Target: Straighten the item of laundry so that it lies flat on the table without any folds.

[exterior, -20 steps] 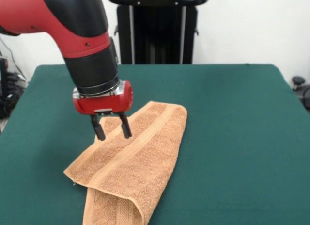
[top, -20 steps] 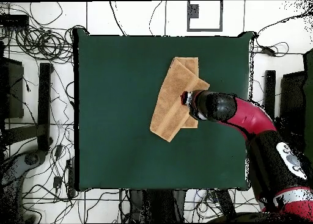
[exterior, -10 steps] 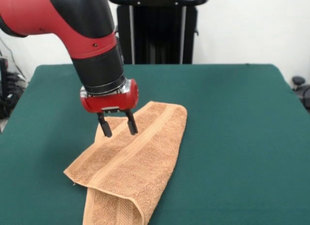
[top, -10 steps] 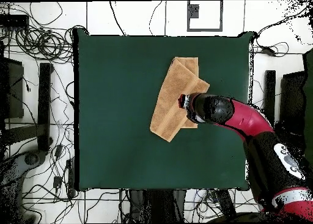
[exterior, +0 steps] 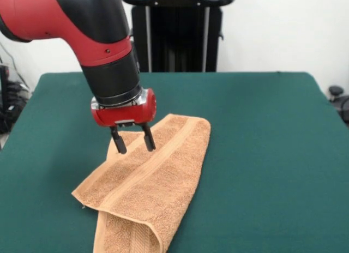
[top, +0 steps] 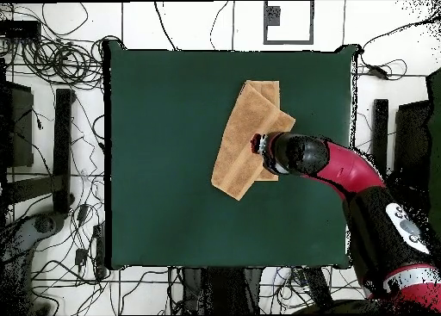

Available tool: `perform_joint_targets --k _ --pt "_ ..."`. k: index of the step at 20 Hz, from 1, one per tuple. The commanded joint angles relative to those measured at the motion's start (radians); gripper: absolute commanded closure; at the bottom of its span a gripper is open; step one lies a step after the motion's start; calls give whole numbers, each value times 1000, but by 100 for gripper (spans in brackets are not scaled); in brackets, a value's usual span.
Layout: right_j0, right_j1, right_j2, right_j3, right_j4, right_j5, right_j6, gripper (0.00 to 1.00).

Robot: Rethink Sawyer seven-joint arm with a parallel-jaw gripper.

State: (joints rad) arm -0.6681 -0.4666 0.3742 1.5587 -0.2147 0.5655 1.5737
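Orange-tan banded towel (exterior: 147, 185), dark green table (exterior: 262, 133).

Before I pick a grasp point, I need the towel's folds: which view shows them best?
The front view: the towel shows its doubled layers and folded-under near corner, with the open pincer above it. The overhead view gives its outline on the table, partly hidden by the arm.

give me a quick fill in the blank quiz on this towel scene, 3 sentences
1. The towel lies on the ____ table.
2. The claw hangs over the towel with its two fingers ____ and nothing between them.
3. The towel is not flat yet: it lies ____ over itself.

Missing words: green; open; folded
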Motion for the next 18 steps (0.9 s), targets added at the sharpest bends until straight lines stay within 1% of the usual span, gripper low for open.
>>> perform_joint_targets --k 1,9,18 --pt "6 46 98 62 -41 -64 -20 0" --pt "-27 63 120 50 -45 -37 -64 0" --pt "-63 97 140 67 -74 -77 -74 0"
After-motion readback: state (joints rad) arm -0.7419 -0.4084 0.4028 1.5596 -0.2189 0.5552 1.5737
